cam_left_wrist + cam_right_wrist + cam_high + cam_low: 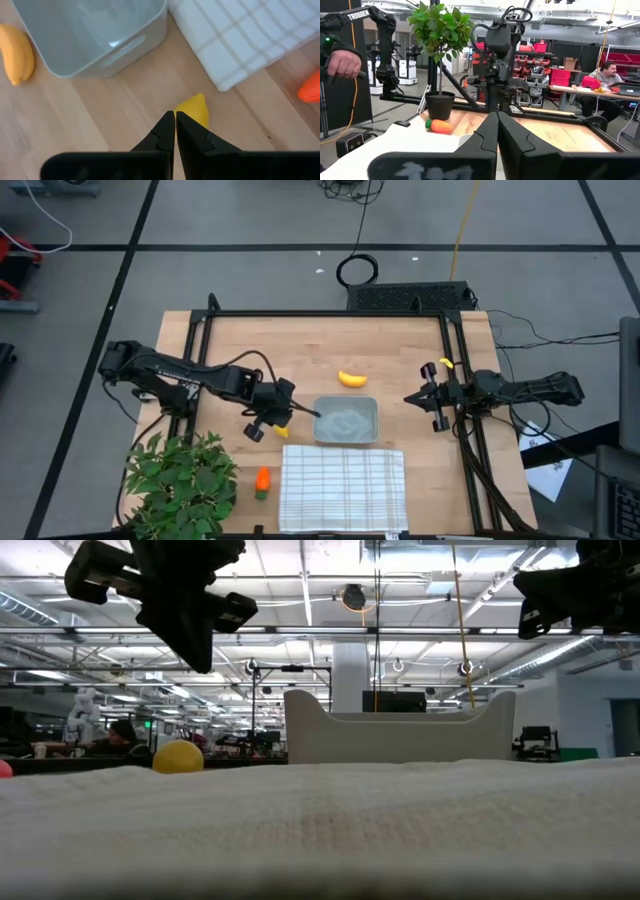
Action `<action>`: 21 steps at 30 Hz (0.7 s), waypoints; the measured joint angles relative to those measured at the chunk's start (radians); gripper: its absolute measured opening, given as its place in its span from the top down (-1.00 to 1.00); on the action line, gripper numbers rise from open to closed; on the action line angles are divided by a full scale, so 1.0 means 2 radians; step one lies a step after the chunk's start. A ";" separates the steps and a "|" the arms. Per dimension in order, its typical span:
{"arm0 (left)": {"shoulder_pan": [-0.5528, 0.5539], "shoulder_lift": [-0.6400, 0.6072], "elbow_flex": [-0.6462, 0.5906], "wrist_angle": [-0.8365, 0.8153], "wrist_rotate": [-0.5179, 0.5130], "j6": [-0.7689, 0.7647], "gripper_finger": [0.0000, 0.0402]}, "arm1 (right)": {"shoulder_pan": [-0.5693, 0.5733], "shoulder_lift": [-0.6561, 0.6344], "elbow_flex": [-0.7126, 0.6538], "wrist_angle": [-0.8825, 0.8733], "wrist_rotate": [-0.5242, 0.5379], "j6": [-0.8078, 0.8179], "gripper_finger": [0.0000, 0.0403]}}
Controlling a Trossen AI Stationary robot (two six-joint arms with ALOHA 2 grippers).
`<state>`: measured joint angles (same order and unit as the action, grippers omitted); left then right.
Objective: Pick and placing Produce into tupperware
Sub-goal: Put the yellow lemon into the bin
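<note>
The yellow lemon lies on the wooden table just left of the grey tupperware. The lemon also shows in the left wrist view and the low view. My left gripper is shut and hangs well above the lemon, touching nothing. The banana lies beyond the tupperware's far side. The orange carrot lies near the front, left of the cloth. My right gripper is shut and empty, raised to the right of the tupperware.
A white checked cloth lies in front of the tupperware. A potted leafy plant stands at the front left corner. A black frame edges the table. A person's hand and a seated person show beyond the table.
</note>
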<state>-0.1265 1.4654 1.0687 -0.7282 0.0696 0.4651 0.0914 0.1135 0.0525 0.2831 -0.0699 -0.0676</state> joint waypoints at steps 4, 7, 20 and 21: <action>0.000 0.000 0.000 0.001 0.000 0.000 0.89 | 0.000 0.000 0.000 0.000 0.000 0.001 1.00; 0.000 0.000 0.000 0.001 0.000 0.003 0.89 | 0.000 0.000 0.000 0.000 0.000 0.001 1.00; 0.001 0.000 0.000 0.021 0.018 -0.041 0.28 | 0.000 0.000 0.000 0.000 0.000 0.001 1.00; 0.001 0.000 0.000 0.026 0.018 -0.043 0.20 | 0.000 0.000 0.000 0.000 0.000 0.001 1.00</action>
<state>-0.1238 1.4658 1.0687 -0.6762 0.1055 0.3796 0.0914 0.1139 0.0525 0.2829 -0.0696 -0.0650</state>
